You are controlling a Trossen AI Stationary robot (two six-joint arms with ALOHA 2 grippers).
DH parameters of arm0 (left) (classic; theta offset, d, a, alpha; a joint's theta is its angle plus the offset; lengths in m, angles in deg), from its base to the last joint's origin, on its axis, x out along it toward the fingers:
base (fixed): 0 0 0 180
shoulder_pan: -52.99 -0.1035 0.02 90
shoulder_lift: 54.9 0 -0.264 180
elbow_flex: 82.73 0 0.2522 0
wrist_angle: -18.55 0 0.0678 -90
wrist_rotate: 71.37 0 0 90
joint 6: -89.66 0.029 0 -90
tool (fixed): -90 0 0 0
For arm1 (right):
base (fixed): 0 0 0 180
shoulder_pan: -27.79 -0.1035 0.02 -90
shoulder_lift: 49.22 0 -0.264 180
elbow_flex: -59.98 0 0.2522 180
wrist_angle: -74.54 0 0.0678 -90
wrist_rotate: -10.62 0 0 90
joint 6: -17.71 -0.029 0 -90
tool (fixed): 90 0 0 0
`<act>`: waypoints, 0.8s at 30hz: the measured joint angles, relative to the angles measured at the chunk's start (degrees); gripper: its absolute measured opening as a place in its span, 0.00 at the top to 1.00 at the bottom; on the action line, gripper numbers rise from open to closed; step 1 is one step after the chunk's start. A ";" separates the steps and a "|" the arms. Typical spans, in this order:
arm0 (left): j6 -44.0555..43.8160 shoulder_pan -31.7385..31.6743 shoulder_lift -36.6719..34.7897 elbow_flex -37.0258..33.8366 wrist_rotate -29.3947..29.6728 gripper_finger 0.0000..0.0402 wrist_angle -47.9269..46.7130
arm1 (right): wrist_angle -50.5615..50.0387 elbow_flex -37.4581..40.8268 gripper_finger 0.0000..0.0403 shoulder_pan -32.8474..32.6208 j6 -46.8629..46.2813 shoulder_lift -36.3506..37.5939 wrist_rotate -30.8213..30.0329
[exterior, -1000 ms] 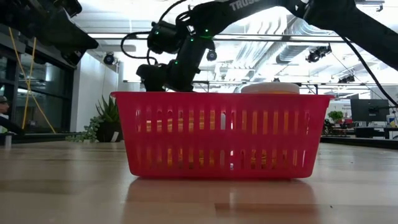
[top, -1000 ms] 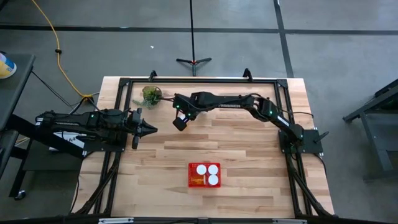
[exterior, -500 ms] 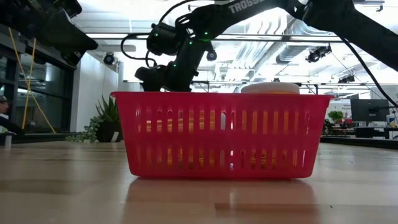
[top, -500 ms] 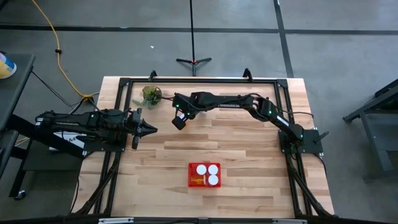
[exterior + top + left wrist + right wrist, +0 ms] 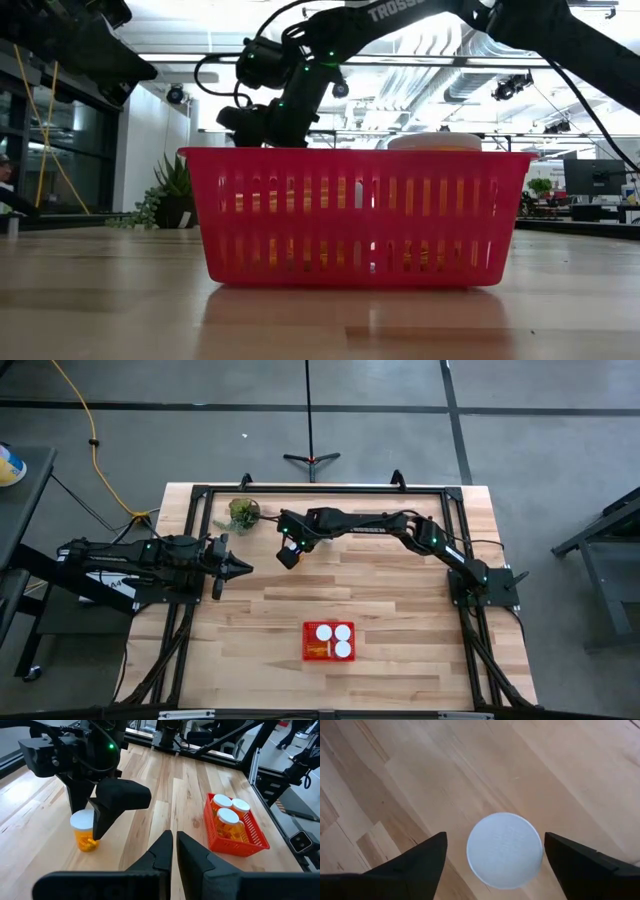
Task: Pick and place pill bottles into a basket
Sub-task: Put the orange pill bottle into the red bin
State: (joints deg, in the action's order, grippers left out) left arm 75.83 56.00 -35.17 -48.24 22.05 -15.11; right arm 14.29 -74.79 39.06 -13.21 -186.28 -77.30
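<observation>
1. While the right arm reaches across the far half of the worktop (image 5: 400, 610), its right end effector (image 5: 288, 557) hangs directly above one pill bottle (image 5: 84, 831) standing upright on the wood.
2. Right end effector state: released. In the right wrist view, the two dark fingers (image 5: 415, 860) stand apart on either side of the bottle's round white cap (image 5: 504, 850), with a clear gap to the left one and the right one close by the cap's edge; neither finger touches it.
3. Pill bottle description: translucent orange body, white cap, orange contents visible low in the body in the left wrist view. In the high view it is partly hidden under the right end effector.
4. Basket (image 5: 329, 641): red, perforated sides, at 6 o'clock on the worktop in the high view, well apart from the free-standing bottle. From the right end effector it lies toward 5 o'clock.
5. Basket contents: three white caps (image 5: 228, 815) show in the left wrist view, over orange bottles; the high view shows two caps (image 5: 334, 632) abreast and a third near them. One cap (image 5: 434, 142) rises above the rim in the low view.
6. Left end effector (image 5: 240, 568): clenched, fingers (image 5: 162, 852) nearly together and holding nothing, at 9 o'clock on the worktop.
7. Green plant (image 5: 241, 513): at 11 o'clock, near the far edge.
</observation>
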 joint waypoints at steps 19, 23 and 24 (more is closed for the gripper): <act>0.02 0.01 0.00 0.00 0.02 0.85 0.04 | -0.80 0.00 0.42 -0.83 -0.10 -1.41 2.11; 0.02 0.00 0.00 0.00 0.02 0.85 0.04 | 0.41 0.00 0.48 -0.81 -0.13 -1.49 2.37; 0.02 0.00 0.00 0.00 0.02 0.85 0.04 | 0.83 0.00 0.49 -0.81 -0.13 -1.49 2.37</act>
State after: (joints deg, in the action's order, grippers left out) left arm 75.85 56.00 -35.17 -48.24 22.07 -15.06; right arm 15.12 -74.79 38.25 -13.34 -187.77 -74.93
